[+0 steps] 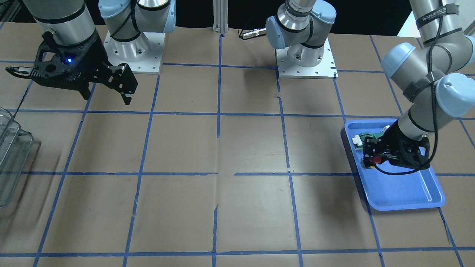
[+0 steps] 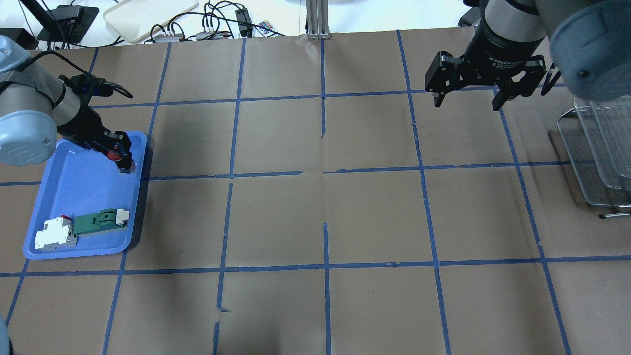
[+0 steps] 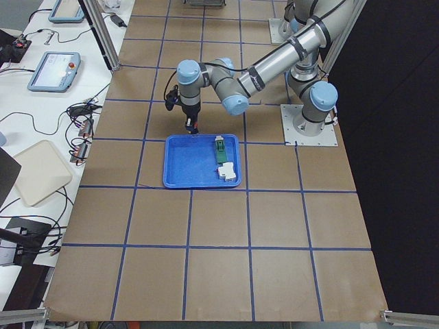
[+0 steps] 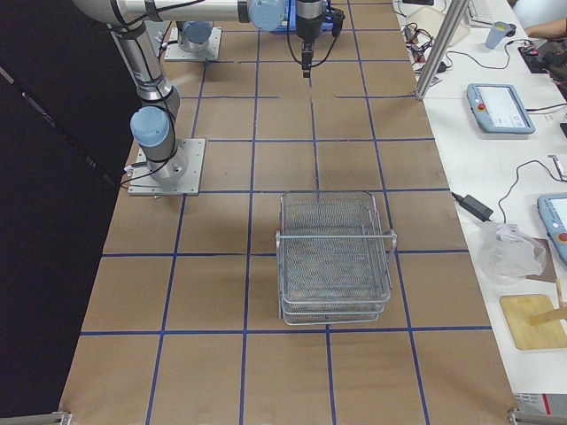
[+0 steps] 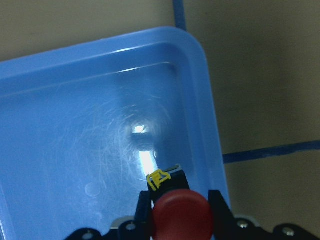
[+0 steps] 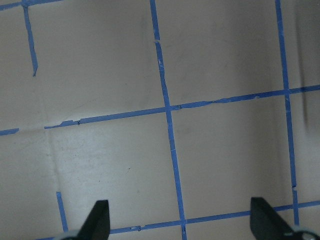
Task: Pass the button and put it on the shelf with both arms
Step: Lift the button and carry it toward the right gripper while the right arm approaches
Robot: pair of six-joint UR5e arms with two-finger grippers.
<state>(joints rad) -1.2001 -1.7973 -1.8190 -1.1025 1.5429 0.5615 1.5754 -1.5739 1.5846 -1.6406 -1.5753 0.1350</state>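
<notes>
- The left arm (image 2: 29, 113) reaches down over the blue tray (image 2: 84, 187).
- The left fingers (image 5: 218, 206) are closed in tight on the button (image 5: 180, 215), one on each side of it.
- The button's round red cap faces the wrist camera. A small yellow bit shows just past the cap.
- The button is over one corner of the blue tray, close to the tray's wall. It is up off the tray floor.
- In the view from above, the red cap (image 2: 114, 155) peeks out between the black fingers.
- A green-and-white flat part (image 2: 98, 223) lies in the tray at the other end, well apart from the button.
- A white block with red (image 2: 55, 234) lies right beside the green part, and the two look like they touch.
- The right arm (image 2: 512, 24) hangs over the bench (image 2: 325, 217) on the other side, far from the left arm.
- The right fingers (image 6: 98, 218) are spread wide and hold nothing. Only brown bench and blue tape lines show between them.
- The shelf (image 4: 335, 257) stands on the bench at the right arm's end. It is made of silvery wire mesh in layers.
- The right fingers are up off the bench and apart from the shelf.
- The blue tray and the shelf sit at opposite ends of the bench.
</notes>
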